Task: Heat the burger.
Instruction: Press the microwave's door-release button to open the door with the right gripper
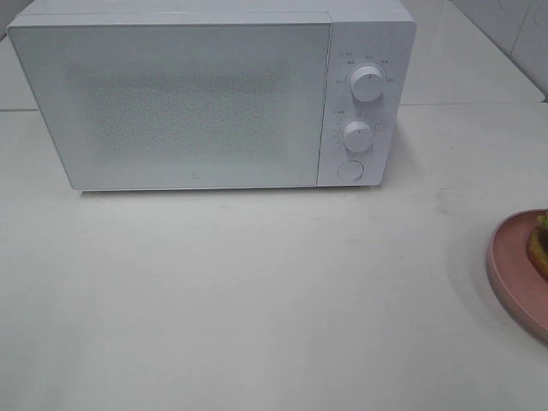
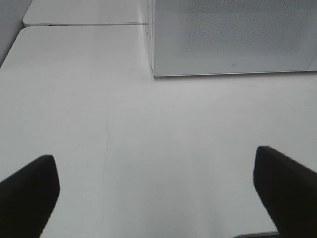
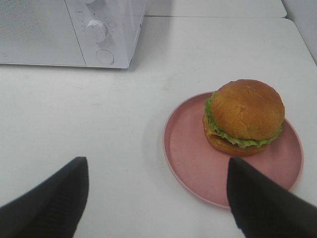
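The burger (image 3: 244,117), with a golden-brown bun, green lettuce and cheese, sits on a pink round plate (image 3: 188,158). In the exterior high view only a sliver of the burger (image 1: 540,247) and the plate's left part (image 1: 512,265) show at the right edge. A white microwave (image 1: 214,94) stands at the back with its door shut. My right gripper (image 3: 156,203) is open and empty, short of the plate. My left gripper (image 2: 156,191) is open and empty over bare table, short of the microwave (image 2: 233,37). Neither gripper shows in the exterior high view.
The microwave's panel on its right side has two knobs (image 1: 366,84) (image 1: 357,135) and a round door button (image 1: 349,169). The white table (image 1: 257,291) has a seam behind the microwave. The panel also shows in the right wrist view (image 3: 99,34).
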Robot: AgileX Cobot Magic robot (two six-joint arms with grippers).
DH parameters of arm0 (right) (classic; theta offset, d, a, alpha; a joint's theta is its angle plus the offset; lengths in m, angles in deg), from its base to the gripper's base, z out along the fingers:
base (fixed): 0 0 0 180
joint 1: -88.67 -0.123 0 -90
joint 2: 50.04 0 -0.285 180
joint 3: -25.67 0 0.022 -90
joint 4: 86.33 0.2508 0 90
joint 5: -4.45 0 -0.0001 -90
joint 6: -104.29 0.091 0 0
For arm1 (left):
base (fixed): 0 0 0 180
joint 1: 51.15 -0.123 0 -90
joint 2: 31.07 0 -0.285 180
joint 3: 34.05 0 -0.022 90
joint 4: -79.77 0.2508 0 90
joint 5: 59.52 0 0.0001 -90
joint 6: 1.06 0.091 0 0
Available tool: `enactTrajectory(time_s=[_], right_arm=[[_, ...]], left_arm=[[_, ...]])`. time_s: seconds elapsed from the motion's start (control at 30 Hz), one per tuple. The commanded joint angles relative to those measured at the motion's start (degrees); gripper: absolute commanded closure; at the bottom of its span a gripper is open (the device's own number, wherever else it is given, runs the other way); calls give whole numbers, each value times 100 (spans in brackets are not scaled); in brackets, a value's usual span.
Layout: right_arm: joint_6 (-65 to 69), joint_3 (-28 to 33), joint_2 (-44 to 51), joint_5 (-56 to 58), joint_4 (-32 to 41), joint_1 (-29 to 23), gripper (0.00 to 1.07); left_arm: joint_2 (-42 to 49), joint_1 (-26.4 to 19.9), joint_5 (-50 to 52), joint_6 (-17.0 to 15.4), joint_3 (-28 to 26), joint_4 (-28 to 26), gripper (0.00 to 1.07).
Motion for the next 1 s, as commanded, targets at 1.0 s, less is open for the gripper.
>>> enactTrajectory(time_s=[1.0], right_arm=[[80, -315, -1060, -424, 29, -6, 32]], left_arm=[[126, -17, 23, 0, 6, 6, 7]])
